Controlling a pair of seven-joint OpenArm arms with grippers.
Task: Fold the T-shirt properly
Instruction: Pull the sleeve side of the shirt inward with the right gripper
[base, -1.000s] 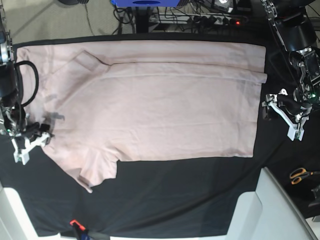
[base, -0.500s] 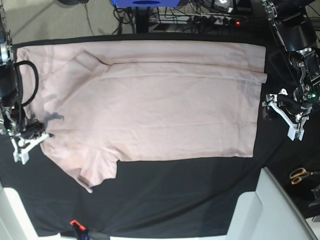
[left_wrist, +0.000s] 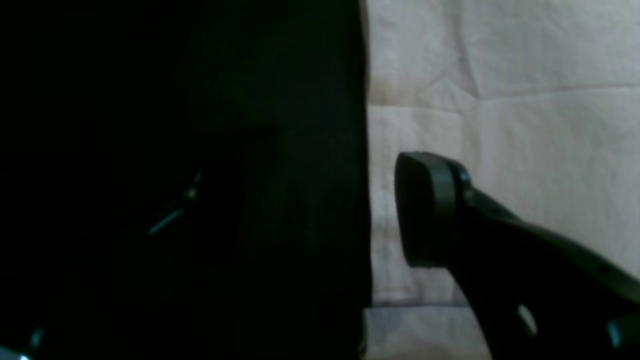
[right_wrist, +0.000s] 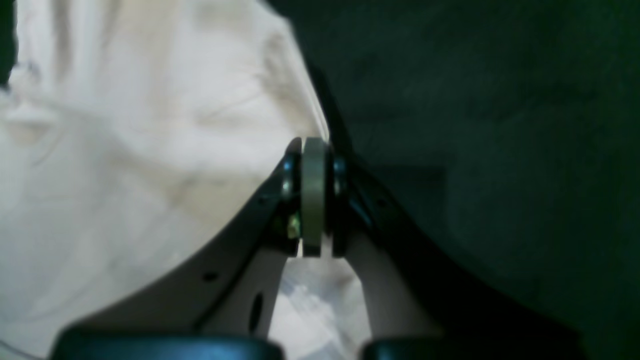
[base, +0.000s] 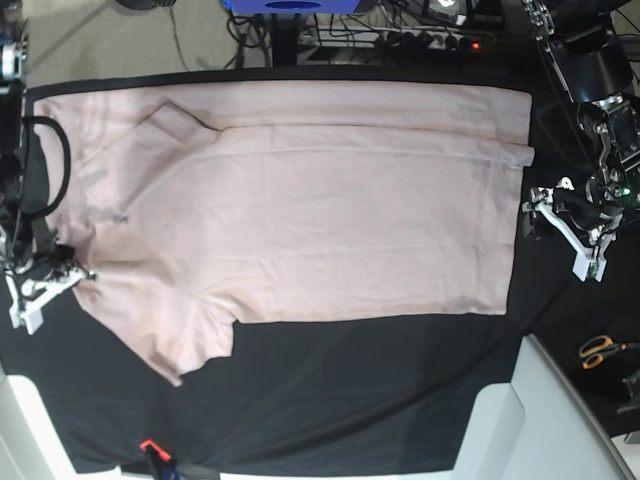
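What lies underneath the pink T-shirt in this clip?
Around the T-shirt's edges, the black cloth shows, and it appears to run beneath. Whatever lies under the shirt's middle is covered and can't be seen.

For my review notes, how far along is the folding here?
Done: the plain pale pink cotton T-shirt lies spread, with a long strip folded along its far side.
In hand: the right gripper's black fingers are shut on the shirt's edge.
Left: the near corner by that gripper still sticks out, and the broad body probably needs more folds.
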